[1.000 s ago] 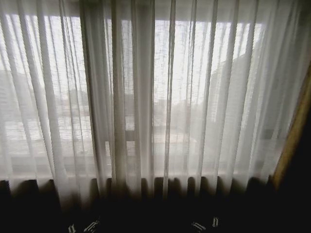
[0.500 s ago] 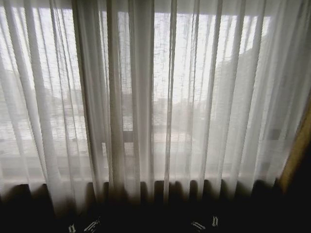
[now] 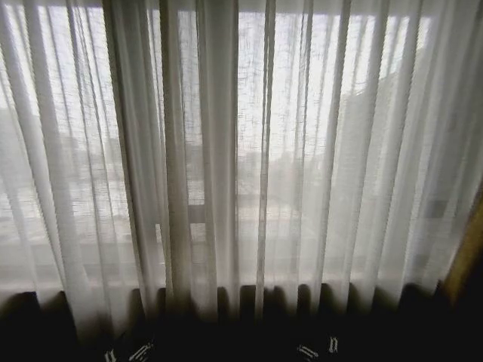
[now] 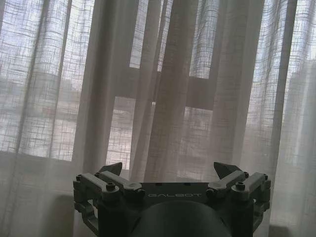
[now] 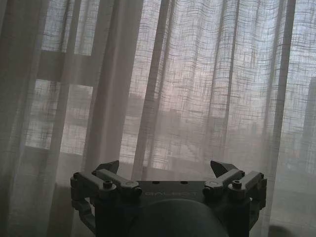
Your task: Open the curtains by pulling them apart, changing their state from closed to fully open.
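The curtains hang closed across the window: a left panel and a right panel, sheer white with long pleats, meeting in bunched folds left of centre. My left gripper is open, a short way from the bunched folds, touching nothing. My right gripper is also open, facing the right panel with nothing between its fingers. Low in the head view, the left gripper and right gripper sit just below the hem.
A dark drape with a tan edge hangs at the far right. Window frame bars show through the fabric. A dark band of wall runs below the curtain hem.
The whole head view has shifted: the curtains look larger and the hem sits lower, so the camera has come closer. The curtains have not moved and both grippers keep their place.
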You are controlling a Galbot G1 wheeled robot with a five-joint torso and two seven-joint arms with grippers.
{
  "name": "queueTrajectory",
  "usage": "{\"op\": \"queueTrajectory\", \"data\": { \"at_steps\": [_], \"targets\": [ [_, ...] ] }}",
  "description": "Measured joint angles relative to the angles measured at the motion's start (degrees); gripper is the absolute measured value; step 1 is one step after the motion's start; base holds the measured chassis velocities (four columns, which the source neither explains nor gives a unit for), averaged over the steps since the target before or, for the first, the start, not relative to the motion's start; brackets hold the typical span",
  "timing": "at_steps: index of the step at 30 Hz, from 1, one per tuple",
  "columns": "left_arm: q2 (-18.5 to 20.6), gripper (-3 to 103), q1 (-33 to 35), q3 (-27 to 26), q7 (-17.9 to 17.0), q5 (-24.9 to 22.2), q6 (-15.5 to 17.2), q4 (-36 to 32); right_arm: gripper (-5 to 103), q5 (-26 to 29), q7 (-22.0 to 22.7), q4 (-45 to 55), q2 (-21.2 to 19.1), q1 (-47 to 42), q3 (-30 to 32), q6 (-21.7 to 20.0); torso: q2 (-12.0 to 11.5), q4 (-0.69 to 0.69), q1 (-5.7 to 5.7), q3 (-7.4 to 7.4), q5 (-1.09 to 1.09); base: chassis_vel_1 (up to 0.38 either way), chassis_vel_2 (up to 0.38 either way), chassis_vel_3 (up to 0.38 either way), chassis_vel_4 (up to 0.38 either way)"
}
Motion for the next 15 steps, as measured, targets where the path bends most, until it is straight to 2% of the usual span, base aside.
{"op": "queueTrajectory", "data": {
  "at_steps": [15],
  "targets": [
    [0.0,100,0.0,0.0,0.0,0.0,-0.1,0.3,100,-0.2,0.0,0.0,0.0,0.1,0.0,0.0,0.0,0.00,0.00,0.00,-0.01,-0.067,0.064,0.060,-0.070]
  ]
}}
